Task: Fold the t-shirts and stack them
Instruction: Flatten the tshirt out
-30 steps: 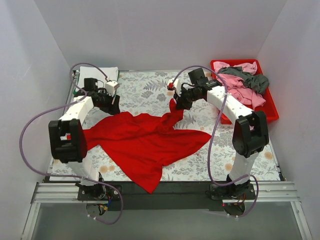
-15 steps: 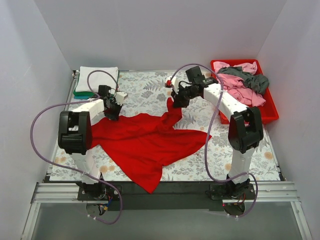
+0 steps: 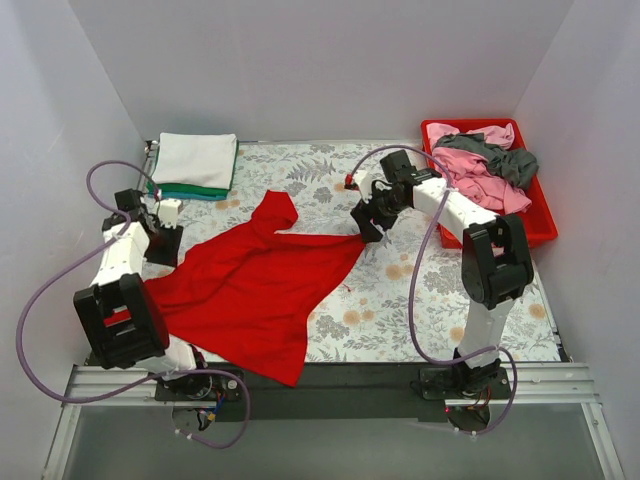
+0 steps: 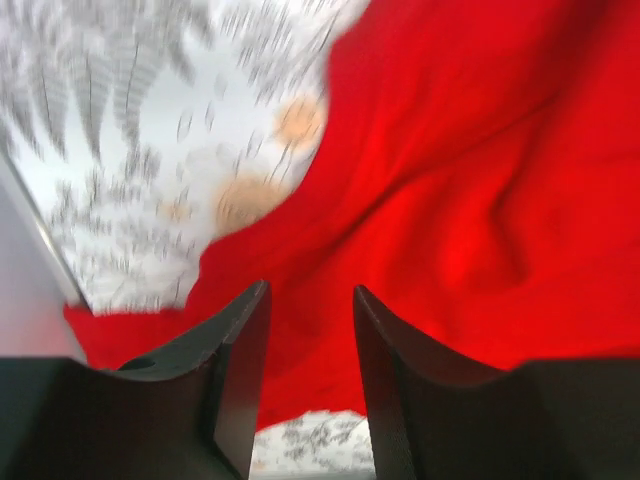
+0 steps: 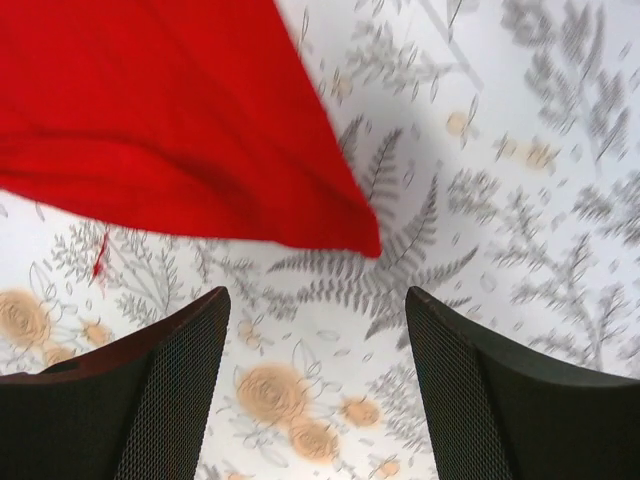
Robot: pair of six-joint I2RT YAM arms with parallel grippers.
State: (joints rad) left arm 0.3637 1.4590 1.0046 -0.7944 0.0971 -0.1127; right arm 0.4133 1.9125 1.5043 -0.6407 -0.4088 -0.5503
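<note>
The large bright red t-shirt lies spread over the left and middle of the floral table, one sleeve bunched up towards the back. My left gripper hovers at the shirt's left edge. In the left wrist view its jaws stand apart, with the red cloth below them and nothing pinched. My right gripper is at the shirt's right tip. It is wide open, and the red corner lies just ahead of its fingertips, untouched.
A folded white t-shirt rests on a green one at the back left corner. The red tray at the back right holds crumpled pink and dark grey t-shirts.
The right gripper was shut on the red t-shirt and has opened, letting it go. The shirt was pulled left and spread flatter. The left arm swung left, and the right arm came forward.
</note>
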